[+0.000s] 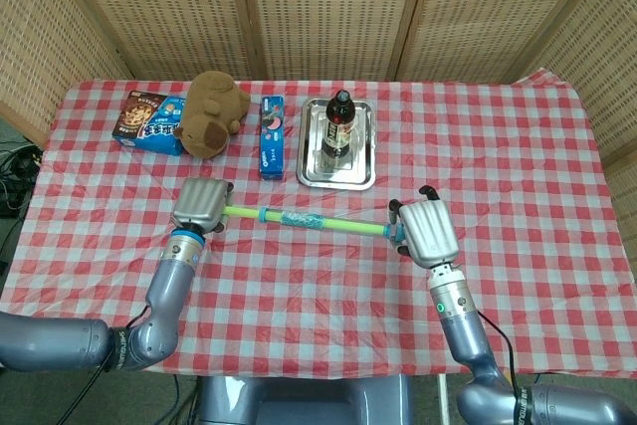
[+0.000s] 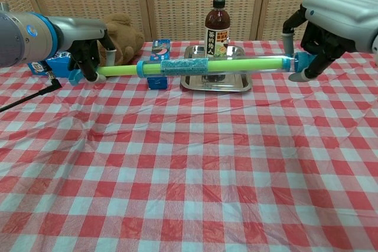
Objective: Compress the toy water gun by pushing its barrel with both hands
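I hold the toy water gun [image 2: 207, 66] up over the red checked table [image 2: 189, 163], in front of the tray [image 1: 338, 178] with the bottle [image 2: 217, 25]. My left hand [image 1: 202, 204] grips the green end. My right hand [image 1: 426, 230] grips the blue end.

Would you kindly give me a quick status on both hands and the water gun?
Left hand and right hand each grip an end. Water gun held level above the table, green rod partly exposed. Water gun between the hands.
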Controlling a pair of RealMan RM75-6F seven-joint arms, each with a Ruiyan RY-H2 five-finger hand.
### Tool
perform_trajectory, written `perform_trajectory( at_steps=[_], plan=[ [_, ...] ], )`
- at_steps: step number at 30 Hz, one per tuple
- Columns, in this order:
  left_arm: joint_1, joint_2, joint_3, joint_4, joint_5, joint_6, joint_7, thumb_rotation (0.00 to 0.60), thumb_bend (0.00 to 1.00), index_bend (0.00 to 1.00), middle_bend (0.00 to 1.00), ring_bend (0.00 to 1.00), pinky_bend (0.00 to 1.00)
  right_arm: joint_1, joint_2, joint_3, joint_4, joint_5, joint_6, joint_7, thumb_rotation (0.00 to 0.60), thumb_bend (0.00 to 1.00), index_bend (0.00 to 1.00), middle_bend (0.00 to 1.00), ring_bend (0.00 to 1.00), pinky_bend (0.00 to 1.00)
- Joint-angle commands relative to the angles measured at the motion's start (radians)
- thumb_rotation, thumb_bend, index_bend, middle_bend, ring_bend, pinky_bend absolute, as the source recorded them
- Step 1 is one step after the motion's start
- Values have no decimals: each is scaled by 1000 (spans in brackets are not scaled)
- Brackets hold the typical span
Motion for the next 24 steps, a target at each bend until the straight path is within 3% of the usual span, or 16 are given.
perform_trajectory(
  at_steps=[1, 17, 20, 24],
  plan=[
    [-6, -8, -7, 7, -1, -9, -7, 600, 650, 691, 837, 711, 593, 5, -6, -1, 4, 0, -6, 2, 600, 395, 640, 974, 916, 325],
    [-27, -36, -8, 15, 18, -28, -20, 600, 649, 663, 821, 702, 585, 25, -29, -10, 25, 14, -19, -11, 600, 390, 623, 962, 907, 325],
    [-24, -31, -1, 12, 27, -27, -22, 600, 619, 594, 696, 607, 520, 23, -22, -13, 26, 21, -20, -15, 600, 371, 490, 825, 786, 265],
    [-8, -8, 11, -12, 37, -43, -39, 600, 507, 396, 447, 401, 341, 22, -6, -21, 25, 62, -31, -44, 600, 296, 258, 481, 507, 57]
  ],
)
